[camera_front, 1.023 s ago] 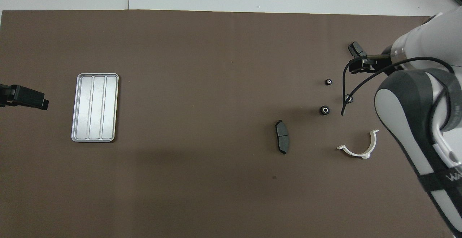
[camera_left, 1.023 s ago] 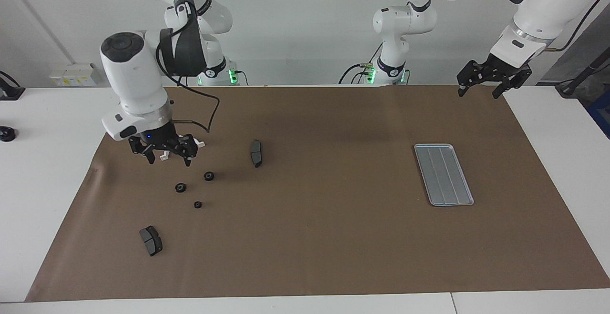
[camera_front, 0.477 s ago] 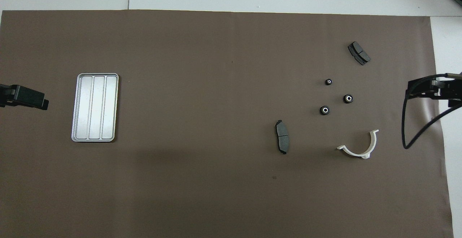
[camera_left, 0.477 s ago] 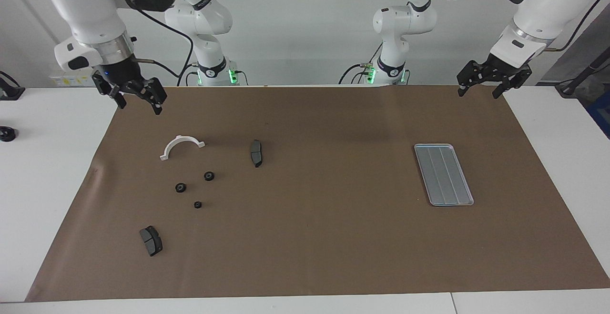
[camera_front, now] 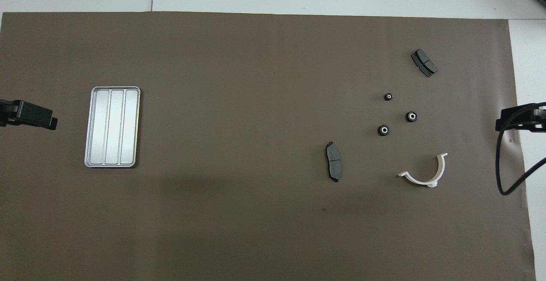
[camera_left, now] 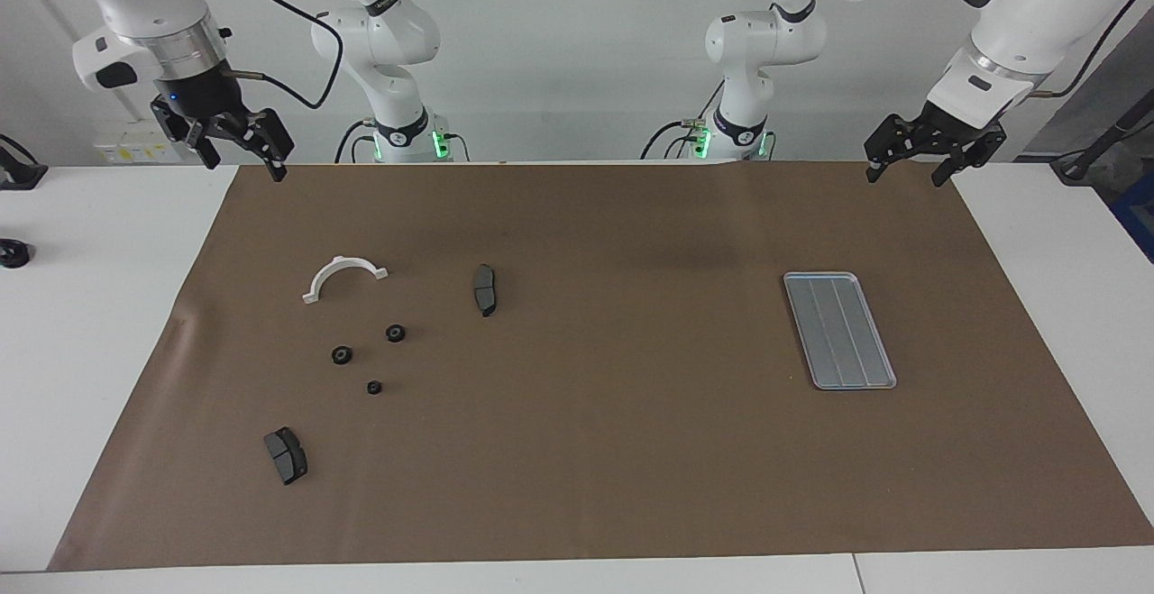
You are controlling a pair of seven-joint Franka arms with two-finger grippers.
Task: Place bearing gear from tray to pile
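The silver-grey tray lies empty on the brown paper toward the left arm's end; it also shows in the overhead view. The pile is three small black gears lying loose on the paper toward the right arm's end, and the overhead view shows them too. My right gripper is open and empty, raised over the paper's edge at the right arm's end. My left gripper is open and empty, raised over the paper's edge at the left arm's end, where the arm waits.
A white half-ring lies nearer to the robots than the gears. One dark brake pad lies beside the gears toward the table's middle. Another brake pad lies farther from the robots than the gears.
My right gripper has risen from over the gears and the farther brake pad and drawn back to the paper's edge at the right arm's end. The left arm, gears and tray have not moved.
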